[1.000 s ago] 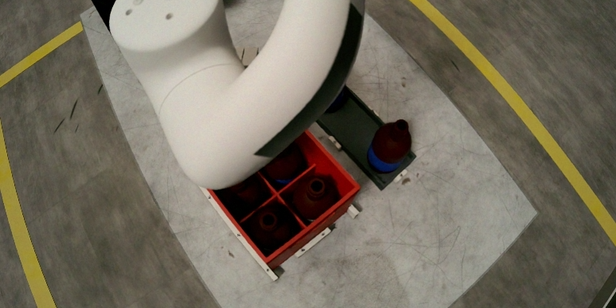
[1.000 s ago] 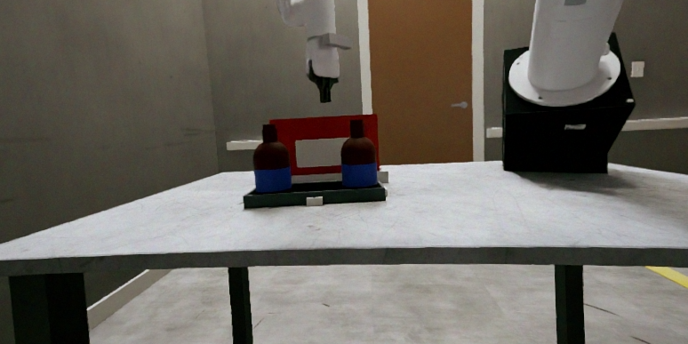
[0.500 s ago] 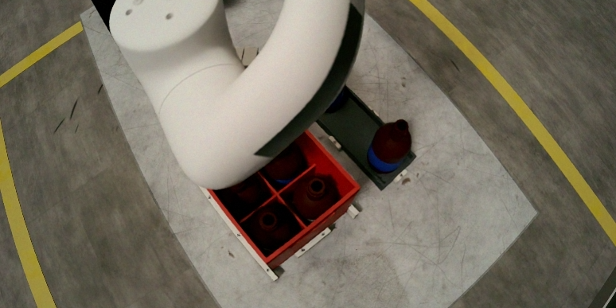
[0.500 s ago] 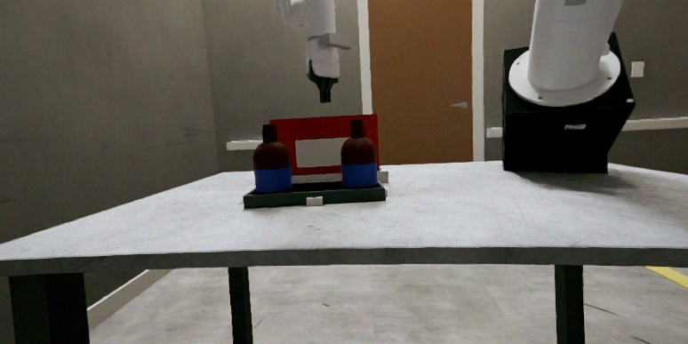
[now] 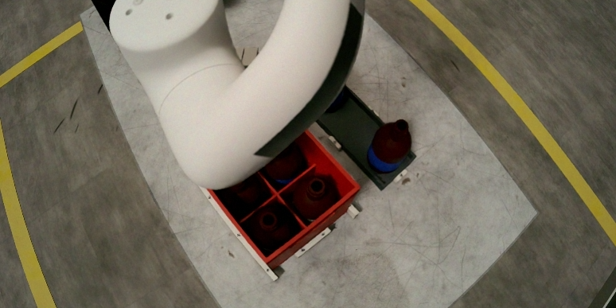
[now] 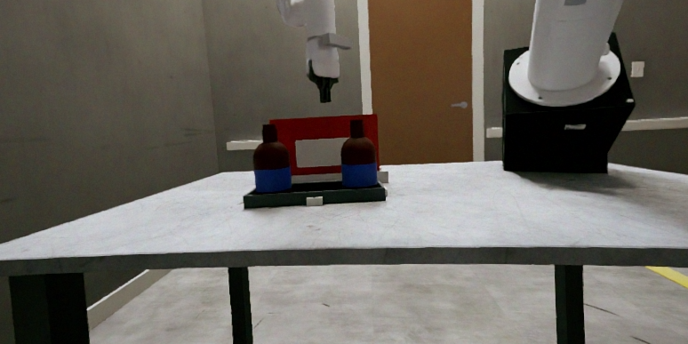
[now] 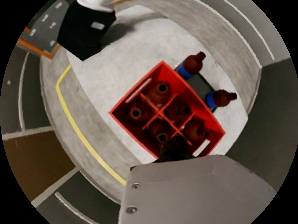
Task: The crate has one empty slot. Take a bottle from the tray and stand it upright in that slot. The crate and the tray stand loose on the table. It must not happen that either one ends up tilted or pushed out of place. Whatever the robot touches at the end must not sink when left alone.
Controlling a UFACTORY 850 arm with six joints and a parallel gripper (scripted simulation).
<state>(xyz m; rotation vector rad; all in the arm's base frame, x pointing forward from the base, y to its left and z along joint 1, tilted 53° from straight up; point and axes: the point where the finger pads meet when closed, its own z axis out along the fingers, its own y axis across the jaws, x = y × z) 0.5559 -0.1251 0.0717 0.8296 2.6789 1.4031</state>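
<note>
My gripper is shut and empty, high above the red crate; its fingertips cover one slot in the wrist view. Five slots there each show a brown bottle; the covered slot shows an upright bottle in the top view. The crate stands level. The dark tray lies beside it, with one upright blue-banded bottle at its far end and another at the end nearer the base. Bare tray shows between them.
The white arm hides part of the crate and tray in the top view. Pale strips lie beside the crate. The black robot base stands at the table's other end.
</note>
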